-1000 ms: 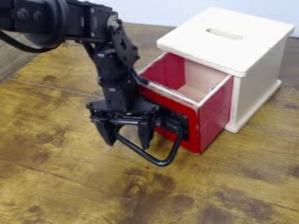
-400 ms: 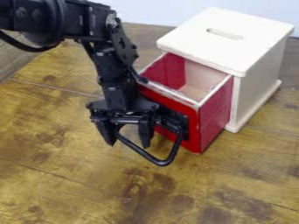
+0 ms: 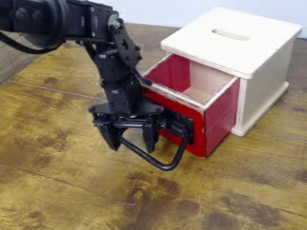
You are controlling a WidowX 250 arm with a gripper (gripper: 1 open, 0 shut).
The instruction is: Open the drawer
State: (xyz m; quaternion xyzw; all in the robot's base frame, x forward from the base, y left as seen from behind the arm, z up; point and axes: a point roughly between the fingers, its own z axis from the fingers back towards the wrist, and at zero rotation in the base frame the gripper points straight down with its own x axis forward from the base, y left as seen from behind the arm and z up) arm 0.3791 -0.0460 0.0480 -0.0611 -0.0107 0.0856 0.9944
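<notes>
Hardly anything differs from the earlier frame: the red drawer [image 3: 216,119] stands pulled out from the front of the pale wooden cabinet [image 3: 246,54], its inside showing, and the tool [image 3: 147,144] keeps its place by the black loop handle [image 3: 153,163], fingers spread wide; the counter [image 3: 72,180] is brown wood-grain with darker knots and plank seams, and behind it runs a pale, plain background [image 3: 174,11]

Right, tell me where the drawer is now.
In the camera view, the red drawer is right of centre, sticking out from the pale cabinet, with the gripper just left of it.
</notes>
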